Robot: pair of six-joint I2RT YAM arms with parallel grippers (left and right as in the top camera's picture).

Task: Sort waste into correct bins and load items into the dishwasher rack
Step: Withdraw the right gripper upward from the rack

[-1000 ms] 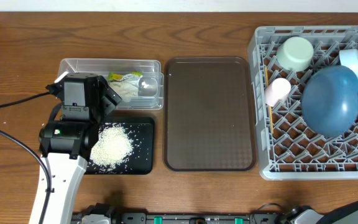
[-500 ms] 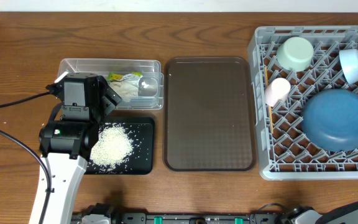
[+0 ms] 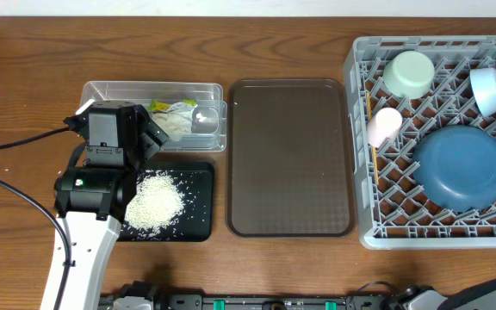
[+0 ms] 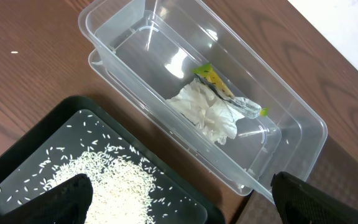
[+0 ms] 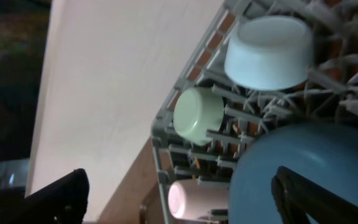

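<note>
Four dishes sit in the dishwasher rack point(image 3: 442, 238) at the table's 3 o'clock, so treat this step as keeping your right arm clear of it.

- **Plate and right arm:** The blue plate point(image 3: 461, 166), the biggest dish, lies across the pegs at the rack's 5 o'clock rather than standing in a slot. The right gripper point(image 5: 188, 199) is already clear of it, fingers spread wide with nothing between them. Judge whether the plate needs re-seating.
- **Bins and left arm:** The clear tub point(image 3: 110, 90) is at 10 o'clock and the black tray point(image 3: 198, 215) at 8 o'clock. The left gripper point(image 4: 191, 200) hovers where the two meet, wide open and empty, and it can wait there.
- **Smaller dishes in the rack:** The mint-green bowl point(image 3: 408, 74) is at 11 o'clock, the pale-blue bowl point(image 3: 487, 89) at 1 o'clock and the pink cup point(image 3: 384, 126) at 9 o'clock.
- **Waste:** The rice point(image 3: 155, 201) is heaped on the black tray. The tissue point(image 4: 207, 112) and the wrapper point(image 4: 219, 87) lie touching in the tub.
- **Chopsticks:** I cannot make them out for certain.
</note>
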